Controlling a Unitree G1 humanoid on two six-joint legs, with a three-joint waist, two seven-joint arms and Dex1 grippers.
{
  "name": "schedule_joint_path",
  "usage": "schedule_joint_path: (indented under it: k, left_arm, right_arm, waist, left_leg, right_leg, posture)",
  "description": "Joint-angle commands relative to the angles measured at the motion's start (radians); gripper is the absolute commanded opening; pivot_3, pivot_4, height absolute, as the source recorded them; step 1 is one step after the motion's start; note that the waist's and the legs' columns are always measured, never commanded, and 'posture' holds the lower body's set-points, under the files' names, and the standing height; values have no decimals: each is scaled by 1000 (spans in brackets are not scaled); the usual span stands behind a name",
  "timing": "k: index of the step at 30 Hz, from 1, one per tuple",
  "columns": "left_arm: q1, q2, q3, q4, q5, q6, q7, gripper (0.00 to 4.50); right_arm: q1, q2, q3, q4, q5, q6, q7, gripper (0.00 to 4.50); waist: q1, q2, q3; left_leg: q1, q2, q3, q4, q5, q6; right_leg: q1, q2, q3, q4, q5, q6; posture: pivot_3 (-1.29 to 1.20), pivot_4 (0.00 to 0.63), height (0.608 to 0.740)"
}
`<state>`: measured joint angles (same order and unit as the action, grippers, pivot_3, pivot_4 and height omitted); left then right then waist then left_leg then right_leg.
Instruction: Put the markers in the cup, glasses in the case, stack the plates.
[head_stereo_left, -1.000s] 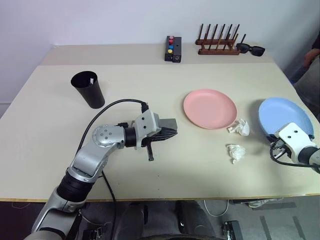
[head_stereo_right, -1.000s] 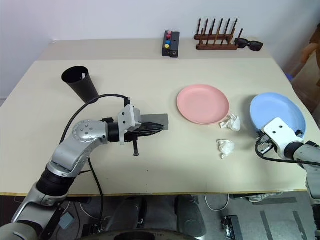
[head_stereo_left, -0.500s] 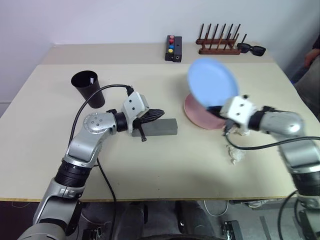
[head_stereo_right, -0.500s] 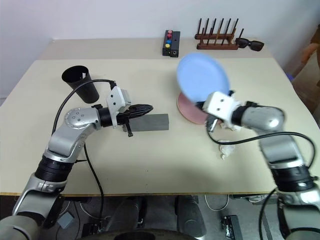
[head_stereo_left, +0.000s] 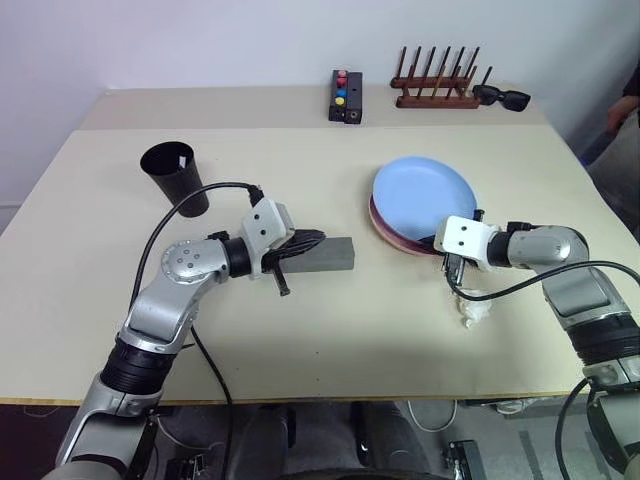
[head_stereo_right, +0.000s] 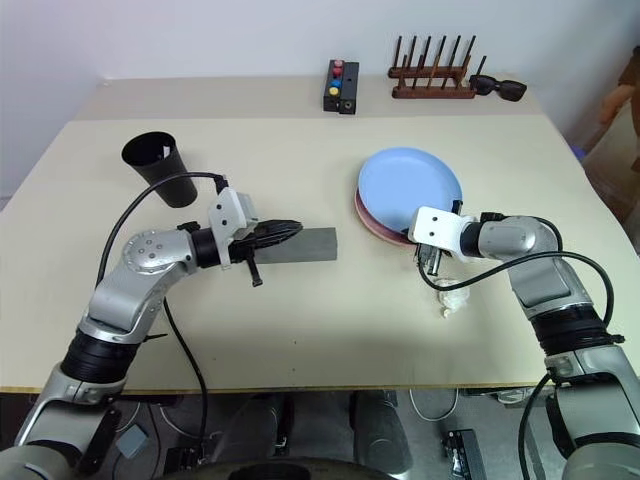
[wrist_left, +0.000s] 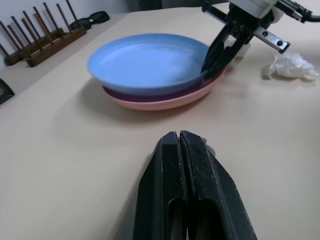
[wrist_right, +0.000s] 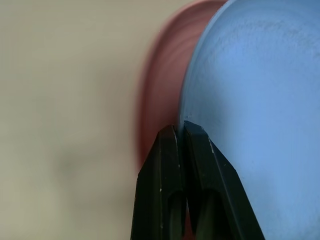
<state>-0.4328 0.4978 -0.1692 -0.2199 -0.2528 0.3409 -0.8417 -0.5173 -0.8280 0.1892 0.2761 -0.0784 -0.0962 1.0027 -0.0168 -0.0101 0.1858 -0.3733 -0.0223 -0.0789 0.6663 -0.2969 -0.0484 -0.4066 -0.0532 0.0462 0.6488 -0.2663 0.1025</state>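
Plates: two round, shallow, smooth plastic plates are sitting stacked right of the table's middle; the light blue plate (head_stereo_left: 424, 190) is lying on top of the pink plate (wrist_left: 165, 101), whose rim is peeking out underneath.
Right gripper: the right gripper (head_stereo_left: 446, 247) is pinching the near rim of the light blue plate, its two black fingers (wrist_right: 172, 165) pressing together on the edge.
Left gripper: the left gripper (head_stereo_left: 312, 238) is pointing level toward the plates with its fingers closed flat against each other, holding nothing; it is lying over the case.
Case: one grey rectangular box-like case (head_stereo_left: 335, 254) is lying closed on the table, left of the plates, its left end hidden under the left gripper.
Cup: one tall black tapered plastic cup (head_stereo_left: 176, 178) is standing upright at the far left, well apart from the case; something pale is showing inside the rim.
Paper: two crumpled white wads; one (head_stereo_left: 476, 310) is lying near the front of the table beside the right arm, the other (wrist_left: 290, 65) just beyond the right gripper.
Back edge: one small black box with coloured buttons (head_stereo_left: 346, 97), one brown wooden rack of upright pegs (head_stereo_left: 435, 85), and one pair of chunky black sunglasses (head_stereo_left: 501, 96) are sitting in a row.
Table: one smooth beige table (head_stereo_left: 330, 340) is bearing everything.
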Motion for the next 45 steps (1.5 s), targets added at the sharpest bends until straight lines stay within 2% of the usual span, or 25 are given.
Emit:
schedule_joint_path:
  k: [1,2,8,19,23,26,32,37,45]
  left_arm:
    - [-9,-5,1,-34,-3,-5,2,0]
    - [-10,-6,-1,-35,-3,-5,2,0]
    - [-5,-6,-12,-38,0,-7,-8,0]
    - [-32,-20,-29,7,3,-30,-44,0]
    - [-33,-23,-32,15,5,-37,-54,0]
    - [-33,-22,-37,18,4,-44,-64,0]
    - [-48,-28,-37,31,5,-49,-71,0]
    - [-44,-20,-34,14,-4,-36,-81,0]
    - [-24,-3,-36,-19,-8,-13,-88,0]
  right_arm:
    - [-25,-24,-11,-2,3,-22,39,591]
    - [-23,-26,-17,-5,6,-23,44,861]
    - [-24,-52,-62,-46,-9,-33,0,3831]
    - [97,-151,-274,-309,126,194,-5,3831]
    - [251,-175,-414,-388,191,292,-10,3831]
    - [320,-176,-455,-404,204,324,-19,3831]
    - [373,-174,-463,-343,201,320,-26,3831]
    - [316,-81,-440,-219,230,333,-90,3831]
    - [281,-22,-373,-92,199,324,-145,3831]
  waist:
    - [0,0,0]
    - [0,0,0]
    - [1,0,0]
    - [6,0,0]
    - [8,0,0]
    - [4,0,0]
    - [0,0,0]
    - [1,0,0]
    - [2,0,0]
  left_leg:
    - [0,0,0,0,0,0]
    - [0,0,0,0,0,0]
    - [0,1,-1,0,0,0]
    - [-1,1,-1,0,0,0]
    - [-1,1,-1,0,0,0]
    - [-1,1,-1,0,0,0]
    - [1,2,0,0,0,0]
    - [1,2,0,1,0,0]
    - [0,2,0,0,0,0]
  right_leg:
    - [0,0,0,0,0,0]
    - [0,1,0,0,0,0]
    - [0,1,0,0,0,0]
    - [0,1,0,0,0,0]
    - [0,1,0,0,0,0]
    - [0,1,0,0,0,0]
    - [1,3,1,0,0,-1]
    - [1,3,1,0,0,-1]
    - [1,3,1,0,0,-1]
  posture:
    - [0,150,735]
    - [0,150,735]
    - [0,150,735]
    - [0,150,735]
    - [0,150,735]
    - [0,150,735]
    - [0,150,735]
    - [0,150,735]
    - [0,150,735]
